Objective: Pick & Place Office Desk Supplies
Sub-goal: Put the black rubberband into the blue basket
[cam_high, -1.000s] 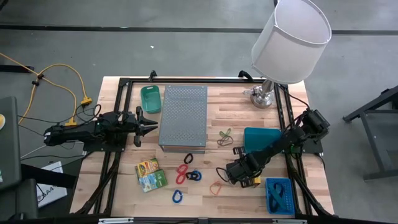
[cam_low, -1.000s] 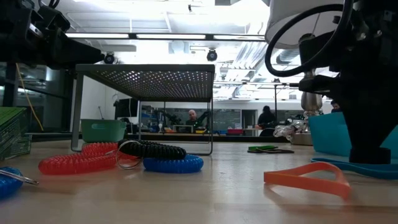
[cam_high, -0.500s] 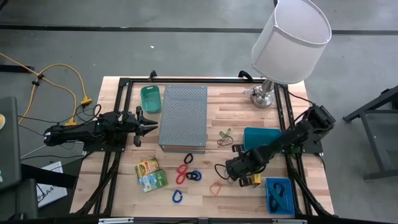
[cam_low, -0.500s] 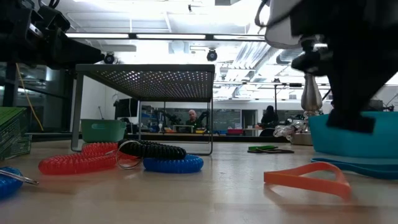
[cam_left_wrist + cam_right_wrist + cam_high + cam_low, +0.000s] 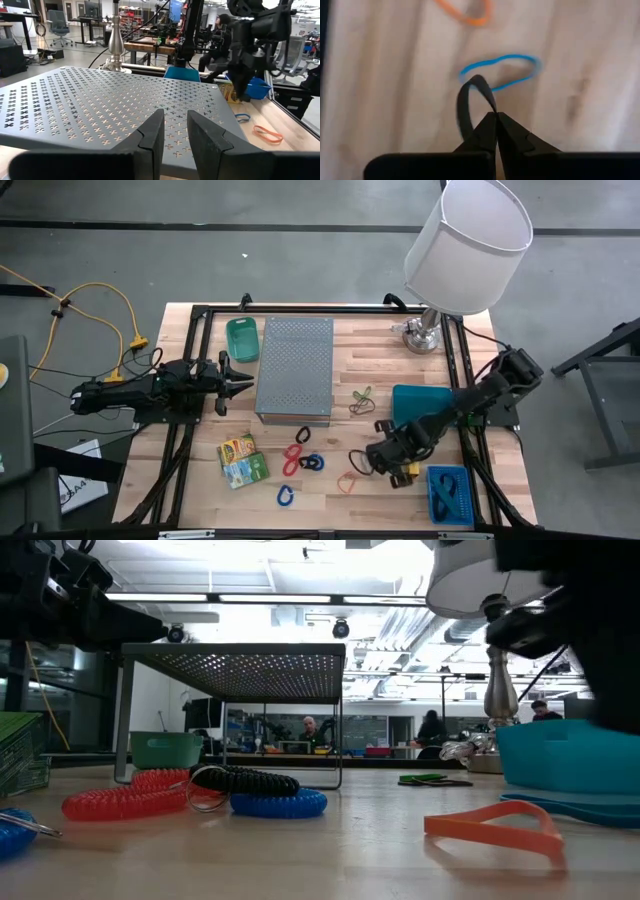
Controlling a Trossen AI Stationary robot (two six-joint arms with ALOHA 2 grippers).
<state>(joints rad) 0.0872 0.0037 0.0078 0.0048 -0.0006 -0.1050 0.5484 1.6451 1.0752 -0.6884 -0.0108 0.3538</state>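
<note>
- Holding a dark rubber band (image 5: 466, 107) pinched in the shut right claw (image 5: 495, 120), I have it lifted clear of the bench (image 5: 330, 490); the band loops up from the fingertips in the right wrist view.
- From above, the right claw (image 5: 385, 455) hangs just in front of the teal tray (image 5: 420, 402), with the band showing as a dark loop on the claw's side away from the tray.
- Below the claw on the bench lie a blue rubber band (image 5: 500, 72) and, beyond it, an orange rubber band (image 5: 465, 12); neither is touched.
- I judge the step in hand to be carrying this band to a container. Which one it belongs in I cannot tell: the teal tray is nearest, and a blue basket (image 5: 449, 493) sits near the tray toward the bench's front edge.
- The next move calls for swinging over the chosen rim without snagging the floppy band, then opening above it.
- Other supplies wait farther from the tray: red, dark and blue coil loops (image 5: 303, 460) and yellow-green packets (image 5: 240, 460) in front of the grey perforated stand (image 5: 295, 368), and a green band (image 5: 360, 400) between the stand and the tray.
- The left claw (image 5: 172, 135) waits beside the stand, on the side away from the tray, fingers narrowly parted and holding nothing.
</note>
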